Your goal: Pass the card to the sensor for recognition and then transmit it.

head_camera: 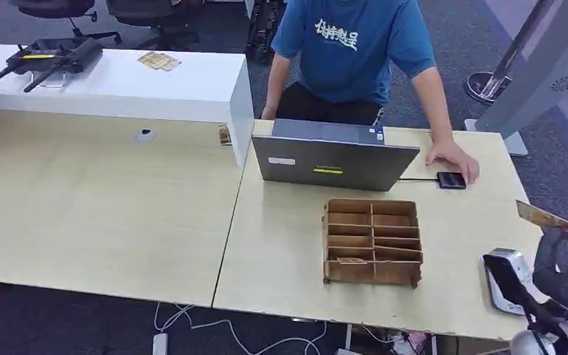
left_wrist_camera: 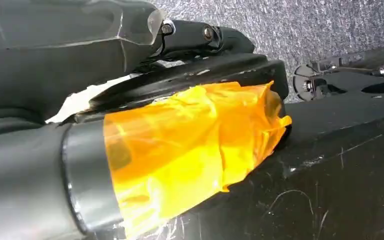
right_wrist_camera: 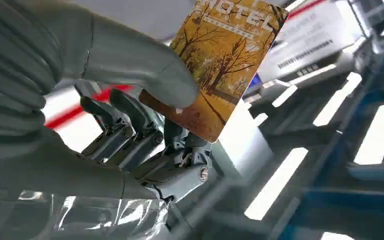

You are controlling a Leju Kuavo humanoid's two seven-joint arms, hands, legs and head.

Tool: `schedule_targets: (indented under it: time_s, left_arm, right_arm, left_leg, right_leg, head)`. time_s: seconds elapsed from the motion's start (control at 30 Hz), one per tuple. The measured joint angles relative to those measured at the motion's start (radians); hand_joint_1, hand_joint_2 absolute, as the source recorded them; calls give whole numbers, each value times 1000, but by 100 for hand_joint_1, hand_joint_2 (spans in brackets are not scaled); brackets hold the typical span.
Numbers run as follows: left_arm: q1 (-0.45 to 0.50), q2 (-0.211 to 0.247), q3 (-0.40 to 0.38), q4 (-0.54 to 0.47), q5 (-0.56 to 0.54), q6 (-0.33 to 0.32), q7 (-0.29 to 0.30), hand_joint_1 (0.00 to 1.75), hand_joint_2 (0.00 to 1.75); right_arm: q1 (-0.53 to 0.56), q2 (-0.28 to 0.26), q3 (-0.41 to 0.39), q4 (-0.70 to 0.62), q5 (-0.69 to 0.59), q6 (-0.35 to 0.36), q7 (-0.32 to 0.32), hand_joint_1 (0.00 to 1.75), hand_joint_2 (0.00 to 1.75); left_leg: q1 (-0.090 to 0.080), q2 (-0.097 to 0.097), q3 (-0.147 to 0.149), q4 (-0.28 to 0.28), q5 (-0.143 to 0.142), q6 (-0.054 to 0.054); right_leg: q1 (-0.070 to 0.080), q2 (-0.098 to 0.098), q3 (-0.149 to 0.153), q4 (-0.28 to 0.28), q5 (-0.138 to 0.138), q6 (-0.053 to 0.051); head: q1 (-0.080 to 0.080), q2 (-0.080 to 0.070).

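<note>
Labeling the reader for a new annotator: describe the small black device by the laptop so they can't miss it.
On the light wood table, find the grey laptop in front of the person in the blue shirt. Just off its corner lies the small black device, cabled toward the laptop, by the person's hand. It's flat, dark and rectangular, unlike the wooden organizer.

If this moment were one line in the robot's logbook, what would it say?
right robot hand: pinches hotel card, raised | sensor: under person's hand, not yet reached | left robot hand: unclear
</note>
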Motion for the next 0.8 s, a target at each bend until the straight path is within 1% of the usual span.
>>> schedule_targets:
  time_s: [0.07, 0.13, 0.23, 0.3, 0.37, 0.5, 0.6, 0.67, 0.8]
  left_arm:
    - [0, 0, 0, 0, -7, -1, 2, 0, 0]
    - [0, 0, 0, 0, -23, -2, 6, 0, 0]
    - [-2, 1, 0, 0, -43, -4, 14, 0, 0]
    - [-3, 2, 0, 0, -59, -6, 19, 0, 0]
    - [-4, 2, 0, 0, -67, -7, 21, 0, 0]
    - [-3, 2, 0, 0, -69, -8, 21, 0, 0]
    - [-3, 2, 0, 0, -72, -8, 22, 0, 0]
    - [-3, 2, 0, 0, -78, -9, 23, 0, 0]
    - [-4, 3, 0, 0, -95, -12, 26, 0, 0]
  right_arm:
    - [-10, 27, -20, -19, 93, 0, -2, 175, 175]
    - [-35, 48, -24, -31, 169, 0, 12, 175, 175]
    - [-86, 63, -15, -37, 267, 0, 76, 175, 175]
    - [-136, 64, 17, -30, 302, 0, 134, 175, 175]
    - [-177, 64, 49, -20, 316, 0, 167, 175, 175]
    - [-219, 64, 85, -6, 323, 0, 179, 175, 175]
    - [-232, 64, 99, 3, 323, 0, 183, 175, 175]
    - [-241, 64, 113, 8, 328, 0, 199, 175, 175]
    - [-300, 64, 181, 54, 370, 0, 287, 175, 175]
  left_leg:
    - [0, 0, 0, 0, 0, 0]
    - [0, 0, 0, 0, 0, 0]
    - [0, 0, 0, 0, 0, 0]
    - [0, 1, 0, 0, 0, 0]
    - [0, 0, 1, 0, 1, 0]
    - [0, -1, 0, 0, 1, 1]
    - [0, -1, 0, 0, 1, 1]
    - [0, -1, -1, 0, 1, 1]
    - [0, 0, 0, 0, 1, 1]
  right_leg:
    - [0, 0, 0, 0, 0, 0]
    - [0, 0, 0, 0, 0, 0]
    - [0, 0, 0, 0, 0, 0]
    - [0, 1, 0, 0, 1, 0]
    - [0, 0, 0, 0, 1, 0]
    - [0, -1, 0, 0, 0, 0]
    - [0, -1, 0, 0, 0, 0]
    - [0, -1, 0, 0, 0, 0]
    - [0, 1, 0, 0, 0, 0]
  head:
    - [0, 0]
    - [0, 0]
    - [1, 0]
    - [0, 0]
    - [1, 0]
    - [0, 0]
    - [0, 0]
    - [0, 0]
    - [1, 0]
